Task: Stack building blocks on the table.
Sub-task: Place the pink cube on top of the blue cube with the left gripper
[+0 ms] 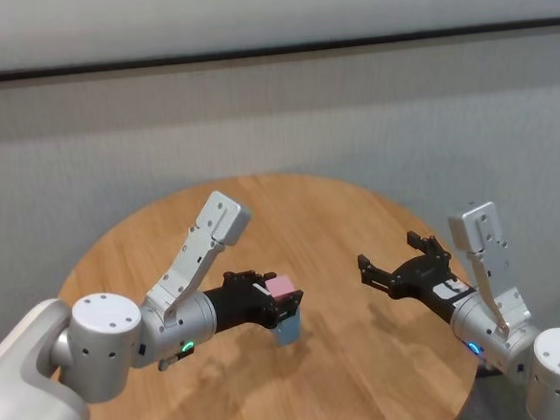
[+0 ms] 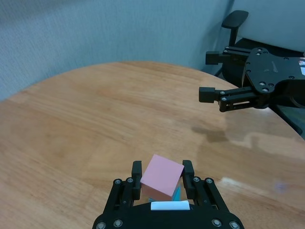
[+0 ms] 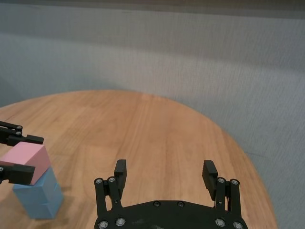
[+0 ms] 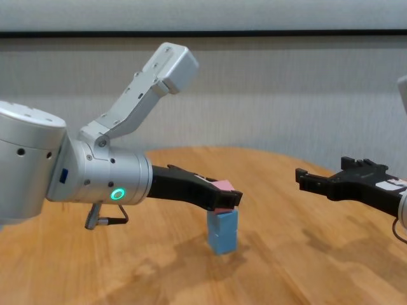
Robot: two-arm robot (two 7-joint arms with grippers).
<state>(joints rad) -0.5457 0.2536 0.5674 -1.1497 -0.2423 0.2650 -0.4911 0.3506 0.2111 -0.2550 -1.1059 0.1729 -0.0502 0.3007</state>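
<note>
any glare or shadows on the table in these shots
Left wrist view: pale glare streaks on the table and a dark shadow patch under the right gripper. Chest view: soft shadows beside the blue blocks. Head view: faint shadow near the left gripper.

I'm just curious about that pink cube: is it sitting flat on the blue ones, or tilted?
Tilted. The pink cube sits skewed between the left gripper fingers, one corner raised, above the blue cubes.
</note>
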